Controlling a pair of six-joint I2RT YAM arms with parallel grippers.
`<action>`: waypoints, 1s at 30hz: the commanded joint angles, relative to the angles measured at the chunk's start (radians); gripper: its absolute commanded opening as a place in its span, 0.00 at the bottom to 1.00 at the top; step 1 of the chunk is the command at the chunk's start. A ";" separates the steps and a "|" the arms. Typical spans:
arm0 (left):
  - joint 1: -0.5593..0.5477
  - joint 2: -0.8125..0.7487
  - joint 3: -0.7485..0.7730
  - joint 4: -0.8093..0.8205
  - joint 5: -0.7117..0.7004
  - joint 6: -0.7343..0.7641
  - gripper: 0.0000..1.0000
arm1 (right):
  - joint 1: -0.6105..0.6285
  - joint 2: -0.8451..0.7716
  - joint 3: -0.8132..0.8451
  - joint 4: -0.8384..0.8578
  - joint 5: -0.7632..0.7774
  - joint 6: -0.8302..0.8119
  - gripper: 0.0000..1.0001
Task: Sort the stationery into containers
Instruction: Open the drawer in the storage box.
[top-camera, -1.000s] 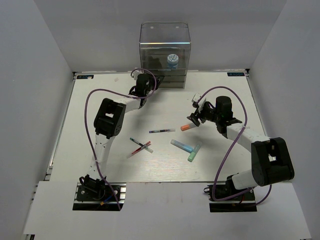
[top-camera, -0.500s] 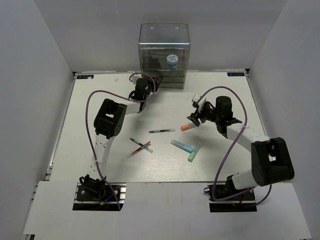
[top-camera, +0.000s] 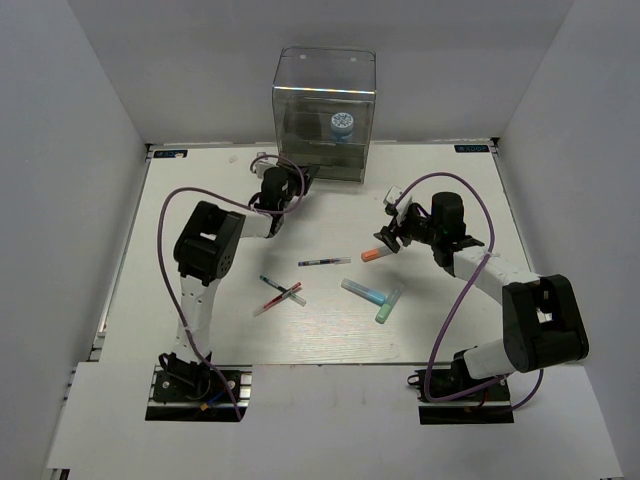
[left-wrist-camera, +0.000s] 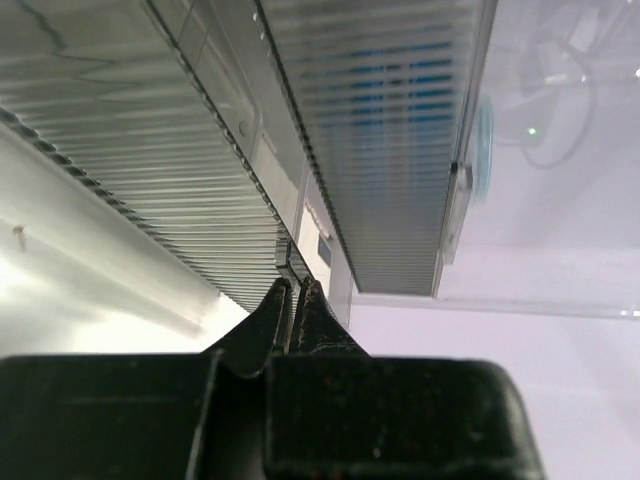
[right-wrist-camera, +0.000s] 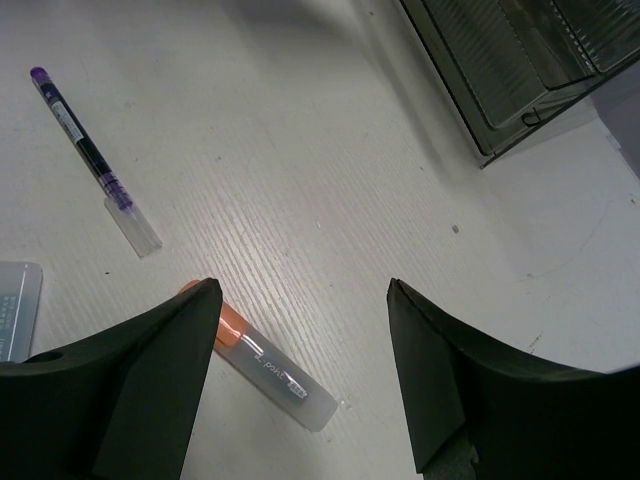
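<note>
The clear acrylic organizer (top-camera: 325, 115) stands at the table's far edge with the blue-white roll (top-camera: 343, 123) in its top compartment. My left gripper (top-camera: 301, 171) is shut on a thin drawer handle (left-wrist-camera: 289, 262) at the organizer's lower front; its ribbed drawer fronts (left-wrist-camera: 200, 190) fill the left wrist view. My right gripper (top-camera: 386, 233) is open well above the table, over the orange-capped highlighter (top-camera: 375, 253), which is seen between its fingers (right-wrist-camera: 267, 366). A dark pen (top-camera: 323, 262), a red pen (top-camera: 279, 298) crossing another dark pen, a blue highlighter (top-camera: 364, 291) and a mint highlighter (top-camera: 388, 305) lie mid-table.
White walls close in the table on three sides. Purple cables loop over both arms. The organizer's near corner (right-wrist-camera: 510, 70) and the dark pen (right-wrist-camera: 92, 158) show in the right wrist view.
My left gripper has moved left and nearer, still shut on the handle. The organizer has shifted slightly left with it and looks tilted. The right arm has not moved.
</note>
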 joint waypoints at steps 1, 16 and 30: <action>0.006 -0.095 -0.064 -0.067 0.009 0.094 0.00 | -0.001 0.005 0.008 0.018 -0.012 -0.001 0.73; 0.015 -0.184 -0.133 -0.162 0.087 0.166 0.29 | -0.004 0.097 0.137 -0.278 -0.190 -0.316 0.90; 0.024 -0.457 -0.252 -0.311 0.096 0.379 0.95 | -0.026 0.477 0.582 -1.180 -0.262 -1.148 0.65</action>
